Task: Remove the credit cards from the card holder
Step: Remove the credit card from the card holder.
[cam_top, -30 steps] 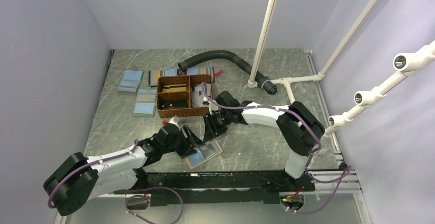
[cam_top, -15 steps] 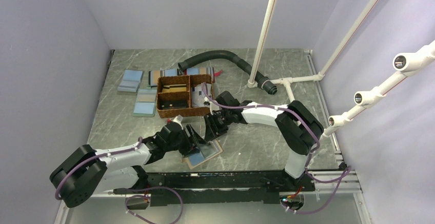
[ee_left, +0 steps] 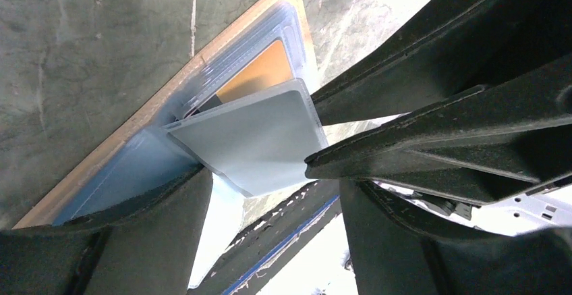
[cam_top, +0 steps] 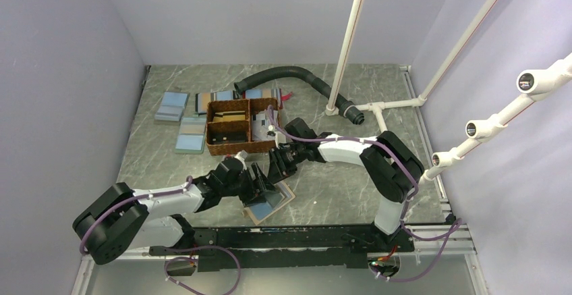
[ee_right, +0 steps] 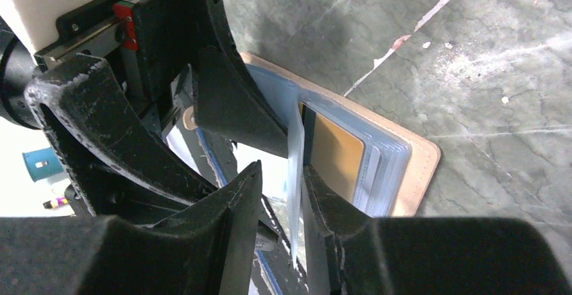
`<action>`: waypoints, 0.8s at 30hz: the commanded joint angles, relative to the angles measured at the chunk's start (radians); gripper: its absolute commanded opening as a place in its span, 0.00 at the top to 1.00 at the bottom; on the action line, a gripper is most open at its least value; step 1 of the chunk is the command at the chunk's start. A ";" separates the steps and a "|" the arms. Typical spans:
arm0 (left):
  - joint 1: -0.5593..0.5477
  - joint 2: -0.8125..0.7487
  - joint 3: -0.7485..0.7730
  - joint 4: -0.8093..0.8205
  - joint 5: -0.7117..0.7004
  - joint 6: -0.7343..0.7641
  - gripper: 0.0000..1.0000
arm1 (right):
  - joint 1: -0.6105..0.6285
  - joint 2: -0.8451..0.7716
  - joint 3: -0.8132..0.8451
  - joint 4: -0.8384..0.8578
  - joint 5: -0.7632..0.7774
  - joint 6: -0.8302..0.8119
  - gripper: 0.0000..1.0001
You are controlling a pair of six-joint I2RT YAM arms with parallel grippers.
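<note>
Now left gripper (ee_left: 270, 194), spread wide, braces tan-rimmed blue bifold card holder (cam_top: 270, 202); right gripper (ee_right: 282, 194) straddles pale grey card (ee_left: 249, 140), clamp unclear; pinch firmly, draw toward 1 o'clock, top view

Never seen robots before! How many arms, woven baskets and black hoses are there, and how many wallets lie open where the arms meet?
Robot arms: 2 (left arm, right arm)
Woven basket: 1
Black hose: 1
Card holder open where the arms meet: 1
Total: 5

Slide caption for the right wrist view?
Right pincer straddles a pale card raised from the open card holder, left pincer beside it.
</note>
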 commanded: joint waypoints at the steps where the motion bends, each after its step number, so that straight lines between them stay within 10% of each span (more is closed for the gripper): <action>1: 0.002 0.005 0.026 -0.057 -0.062 0.025 0.24 | 0.017 -0.015 -0.004 0.042 -0.146 0.047 0.70; 24: 0.002 -0.094 0.002 -0.133 -0.136 -0.057 0.24 | 0.048 0.054 0.066 0.047 -0.300 0.068 0.76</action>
